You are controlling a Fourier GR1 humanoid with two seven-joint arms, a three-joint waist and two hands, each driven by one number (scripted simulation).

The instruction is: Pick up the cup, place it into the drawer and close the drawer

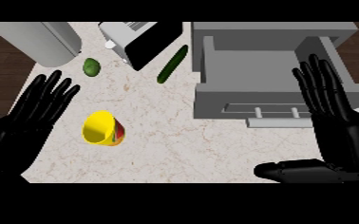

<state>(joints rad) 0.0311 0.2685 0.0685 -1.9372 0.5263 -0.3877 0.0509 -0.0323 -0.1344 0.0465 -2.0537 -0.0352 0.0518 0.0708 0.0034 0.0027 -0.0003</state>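
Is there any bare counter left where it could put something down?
Yes. The widest bare patch lies between the yellow cup and the open drawer, running to the near edge. A smaller gap sits between the avocado and the cucumber. The far edge is crowded by the toaster and a grey appliance.

Cup point(104, 129) on counter point(175, 137) left, open drawer point(256, 83) right, cucumber point(172, 64) between

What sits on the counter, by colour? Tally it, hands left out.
Yellow: 1, the cup
Green: 2, the avocado and the cucumber
Grey: 3, the drawer, the toaster and the canister
Total: 6
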